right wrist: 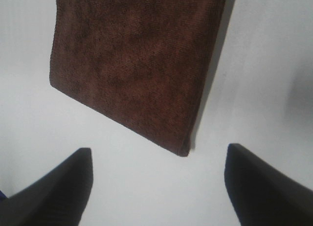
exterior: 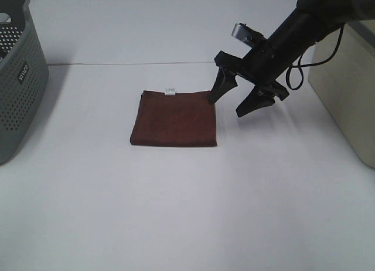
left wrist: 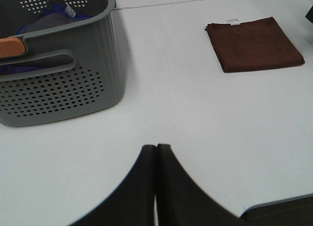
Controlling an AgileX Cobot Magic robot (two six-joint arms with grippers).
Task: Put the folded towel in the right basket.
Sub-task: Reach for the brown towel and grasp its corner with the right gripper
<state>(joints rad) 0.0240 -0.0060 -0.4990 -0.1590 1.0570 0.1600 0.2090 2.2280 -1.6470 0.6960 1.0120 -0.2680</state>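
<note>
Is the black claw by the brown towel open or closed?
Open. On the right claw the two fingers spread wide apart, gripping nothing; the towel lies flat.

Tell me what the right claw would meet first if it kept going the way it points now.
Most likely the folded towel: its corner lies just ahead, between the open fingers of the right claw. The finger farther from it would probably land on the table beside it; depth is unclear.

On the grey basket (exterior: 17, 107) a brand mark (exterior: 22, 73), too blurred to read; white tag (exterior: 170, 92) on the towel (exterior: 174, 119) likewise illegible
</note>
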